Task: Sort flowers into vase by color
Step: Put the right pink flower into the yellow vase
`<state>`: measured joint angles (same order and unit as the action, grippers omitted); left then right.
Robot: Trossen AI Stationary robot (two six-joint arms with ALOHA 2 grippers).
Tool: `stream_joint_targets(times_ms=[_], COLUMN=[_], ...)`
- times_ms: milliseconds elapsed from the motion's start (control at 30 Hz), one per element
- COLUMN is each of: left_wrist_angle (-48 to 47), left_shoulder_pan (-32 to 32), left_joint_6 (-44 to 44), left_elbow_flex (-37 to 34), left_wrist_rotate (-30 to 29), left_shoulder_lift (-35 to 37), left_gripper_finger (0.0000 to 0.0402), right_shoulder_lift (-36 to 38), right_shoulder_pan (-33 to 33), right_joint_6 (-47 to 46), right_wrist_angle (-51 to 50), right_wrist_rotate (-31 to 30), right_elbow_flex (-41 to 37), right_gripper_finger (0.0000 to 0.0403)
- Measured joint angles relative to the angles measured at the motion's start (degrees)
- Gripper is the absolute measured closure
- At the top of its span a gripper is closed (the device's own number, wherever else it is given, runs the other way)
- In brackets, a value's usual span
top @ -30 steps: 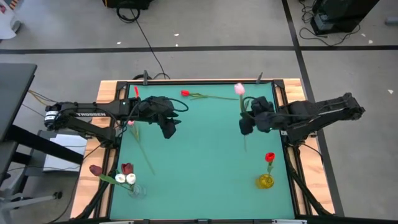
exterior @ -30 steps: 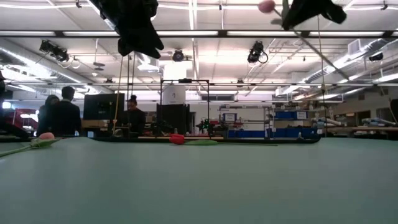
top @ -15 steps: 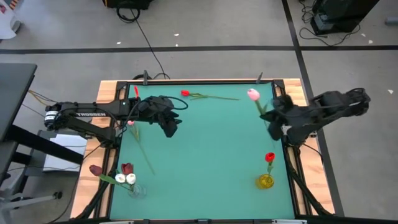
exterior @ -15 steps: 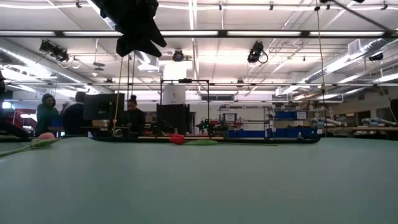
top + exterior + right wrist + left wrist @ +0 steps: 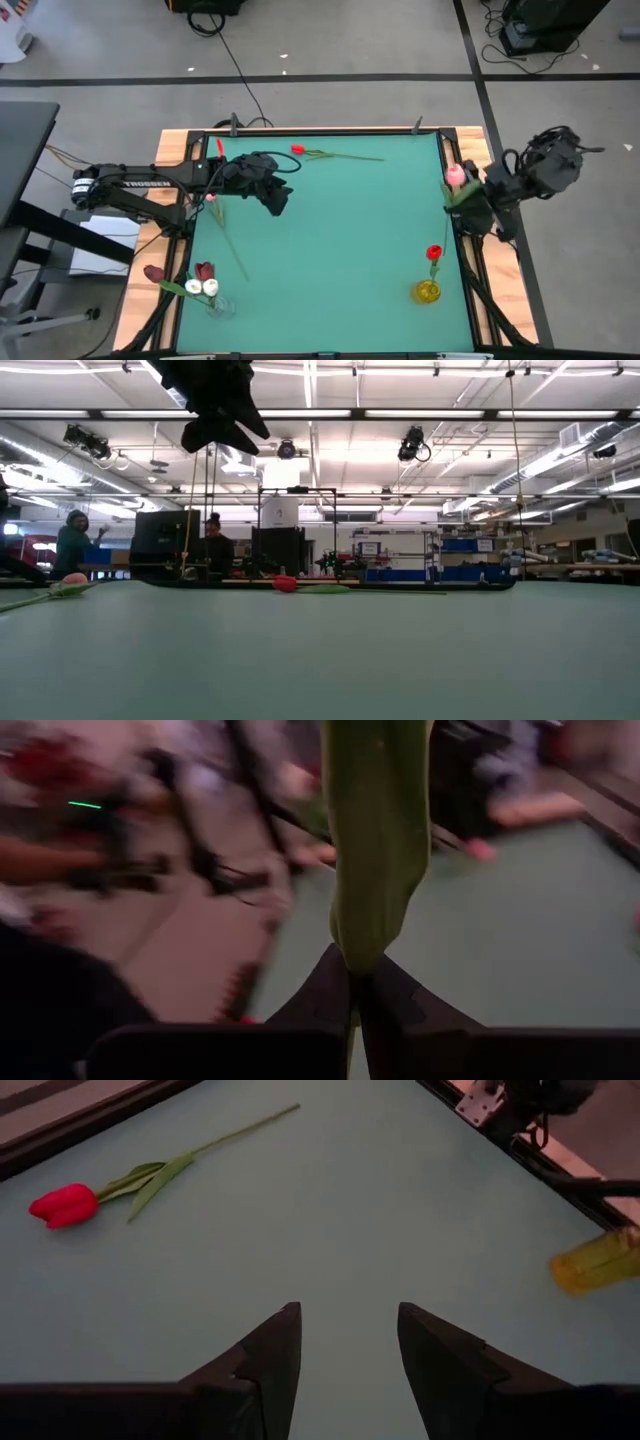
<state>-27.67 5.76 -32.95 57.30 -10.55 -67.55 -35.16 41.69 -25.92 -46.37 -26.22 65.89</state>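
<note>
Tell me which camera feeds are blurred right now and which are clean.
Right wrist view: background smeared by motion, only the green leaf pinched in the jaws reads clearly. Left wrist view: sharp on the red tulip. High view: clean. Low view: ceiling lights glare.

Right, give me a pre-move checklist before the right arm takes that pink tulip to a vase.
1. Grip on stem: ok. The right gripper has its jaws shut on the pink tulip.
2. Tulip clear of the mat: ok. It is held up at the table's right edge.
3. Yellow vase upright: ok, with one red tulip in it.
4. Clear vase at the near left: ok, holding white and maroon heads.
5. Which vase takes pink: cannot tell.
6. Left gripper out of the way: ok. Jaws open, empty, over the far left of the mat.
</note>
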Motion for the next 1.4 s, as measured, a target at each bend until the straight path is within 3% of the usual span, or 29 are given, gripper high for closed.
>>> stream_joint_targets(times_ms=[333, 500, 1400], left_wrist_angle=[-0.4, -0.4, 0.1], left_shoulder_pan=[0.0, 0.0, 0.0], left_joint_6=[-3.0, -4.4, -10.0], left_elbow_flex=[0.0, 0.0, 0.0], left_wrist_rotate=[-0.1, 0.0, 0.1], left_shoulder_lift=[0.0, 0.0, 0.0], left_gripper_finger=[0.023, 0.023, 0.023], right_shoulder_lift=[8.4, 9.0, 10.1], right_shoulder_pan=[7.6, 10.3, 14.6], right_joint_6=[8.4, 14.1, 20.0], right_wrist_angle=[29.1, 38.9, 34.6], right_wrist_rotate=[9.4, 9.4, 6.3], right_elbow_flex=[-22.1, -29.7, -32.0], right_gripper_finger=[0.0389, 0.039, 0.039])
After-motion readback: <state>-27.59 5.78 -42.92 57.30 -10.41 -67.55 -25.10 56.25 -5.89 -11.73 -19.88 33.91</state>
